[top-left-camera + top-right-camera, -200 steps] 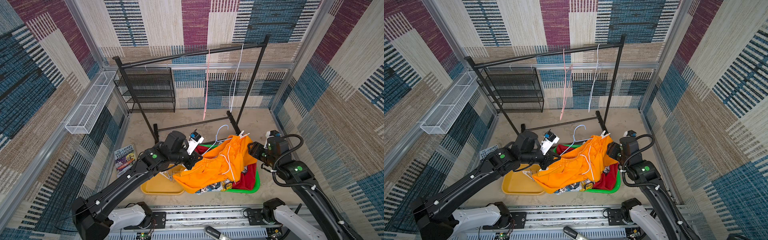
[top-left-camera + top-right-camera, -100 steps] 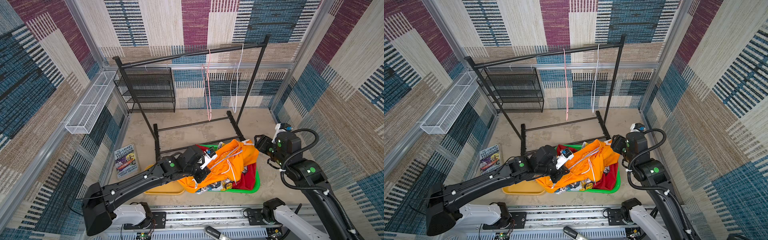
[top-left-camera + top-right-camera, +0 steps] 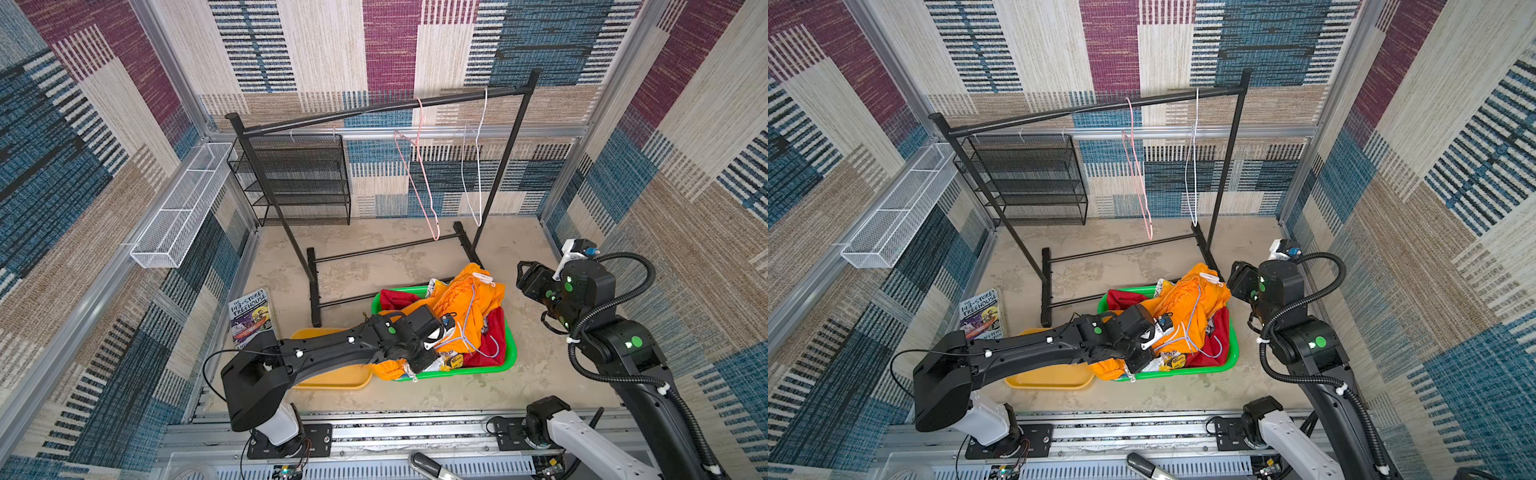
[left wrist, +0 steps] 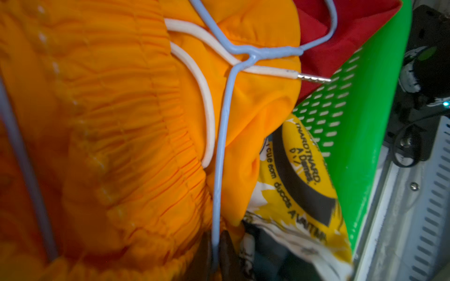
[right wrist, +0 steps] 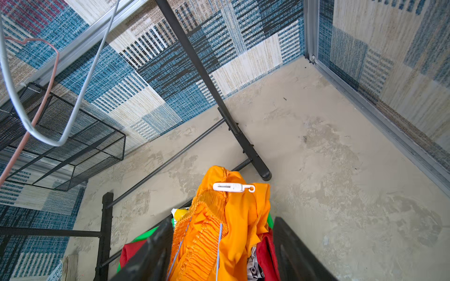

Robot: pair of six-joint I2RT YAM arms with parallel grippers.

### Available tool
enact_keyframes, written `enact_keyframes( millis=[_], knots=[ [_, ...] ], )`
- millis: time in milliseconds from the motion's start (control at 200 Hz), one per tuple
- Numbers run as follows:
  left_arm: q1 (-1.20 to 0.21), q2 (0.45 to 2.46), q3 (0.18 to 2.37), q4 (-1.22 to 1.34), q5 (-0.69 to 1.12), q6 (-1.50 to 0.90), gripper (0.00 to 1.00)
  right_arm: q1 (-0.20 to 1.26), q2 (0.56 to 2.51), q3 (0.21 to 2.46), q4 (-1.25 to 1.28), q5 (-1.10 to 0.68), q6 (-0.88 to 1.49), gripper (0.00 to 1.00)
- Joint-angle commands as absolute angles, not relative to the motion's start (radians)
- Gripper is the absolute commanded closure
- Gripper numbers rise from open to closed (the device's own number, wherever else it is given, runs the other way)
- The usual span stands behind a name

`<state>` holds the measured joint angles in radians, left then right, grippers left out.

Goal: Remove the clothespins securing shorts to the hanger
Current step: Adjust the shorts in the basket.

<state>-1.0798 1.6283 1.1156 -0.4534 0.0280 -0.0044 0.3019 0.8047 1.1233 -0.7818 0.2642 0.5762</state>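
The orange shorts [image 3: 465,303] [image 3: 1187,303] lie bunched on a light blue wire hanger [image 4: 220,158] in the green basket [image 3: 509,353]. They lie over the red shorts [image 3: 395,298] and the printed shorts [image 4: 299,170]. One white clothespin [image 5: 233,187] [image 3: 484,278] is clipped at the top of the orange heap. My left gripper [image 4: 214,253] [image 3: 417,363] is shut on the hanger's wire at the basket's near side. My right gripper [image 5: 222,220] [image 3: 521,276] hangs open just right of the heap and touches nothing. Another white clothespin shows at the basket's near edge, by my left gripper.
A black garment rack [image 3: 382,110] stands behind the basket with a pink hanger [image 3: 419,178] and a white hanger [image 3: 478,166] on its bar. A yellow tray [image 3: 332,378] lies under my left arm, with a book [image 3: 249,311] left of it. A black mesh shelf [image 3: 299,178] stands at the back.
My left gripper has come down and toward the front with the hanger, so the orange shorts now sit bunched in the basket. My right gripper has drawn back to the right.
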Motion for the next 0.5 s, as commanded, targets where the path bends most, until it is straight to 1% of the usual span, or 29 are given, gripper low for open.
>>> enact_keyframes(
  millis=[0, 135, 496],
  knots=[
    [-1.077, 1.675, 1.155, -0.494, -0.014, 0.030, 1.00, 0.303, 0.809, 1.111, -0.739, 0.263, 0.563, 0.33],
    [-1.077, 1.670, 1.198, -0.503, 0.001, 0.037, 1.00, 0.303, 0.814, 1.109, -0.743, 0.261, 0.555, 0.33],
    [-1.061, 1.502, 1.165, -0.432, 0.078, 0.006, 1.00, 0.302, 0.812, 1.121, -0.748, 0.247, 0.541, 0.32]
  ],
)
